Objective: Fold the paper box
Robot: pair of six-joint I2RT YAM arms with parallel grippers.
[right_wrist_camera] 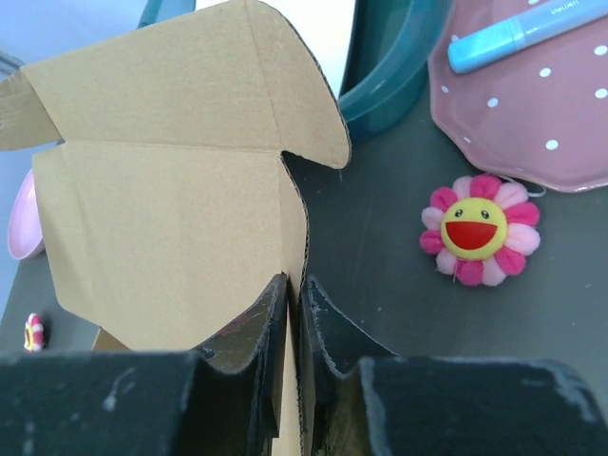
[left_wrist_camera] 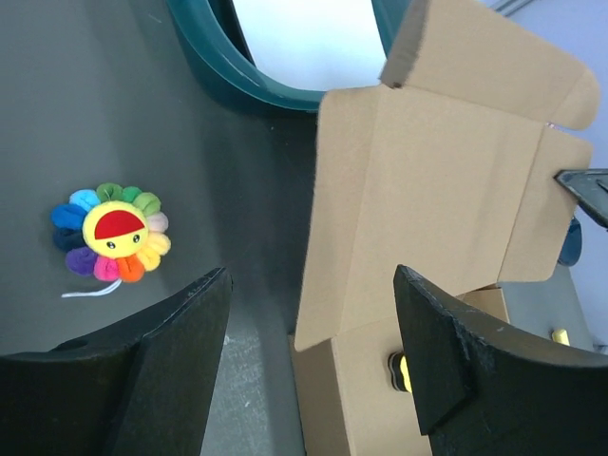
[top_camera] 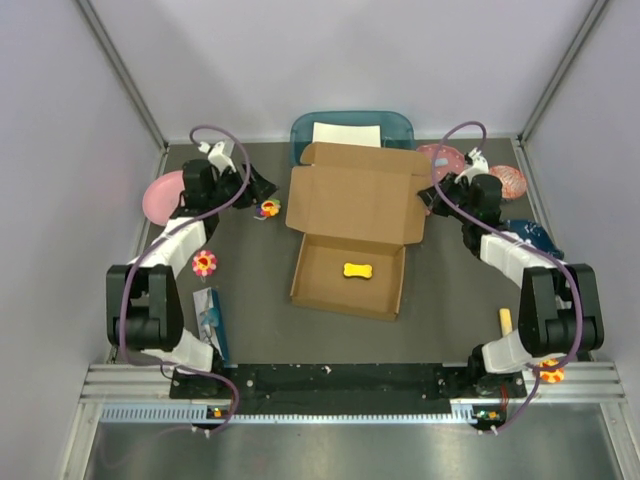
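The brown paper box (top_camera: 352,232) sits mid-table, its shallow tray toward me with a yellow bone-shaped toy (top_camera: 358,270) inside, its lid raised behind. My right gripper (top_camera: 428,198) is shut on the lid's right side flap; in the right wrist view the cardboard edge (right_wrist_camera: 306,237) runs between the closed fingers (right_wrist_camera: 323,328). My left gripper (top_camera: 262,188) is open and empty, just left of the box. In the left wrist view its fingers (left_wrist_camera: 180,332) straddle the box's left corner (left_wrist_camera: 328,351) without touching it.
A teal bin (top_camera: 352,130) with a white sheet stands behind the box. A rainbow flower toy (top_camera: 269,209), a pink flower toy (top_camera: 204,263), a pink plate (top_camera: 165,195) lie left. A dotted pink plate (top_camera: 442,160) and another flower toy (right_wrist_camera: 480,228) lie right.
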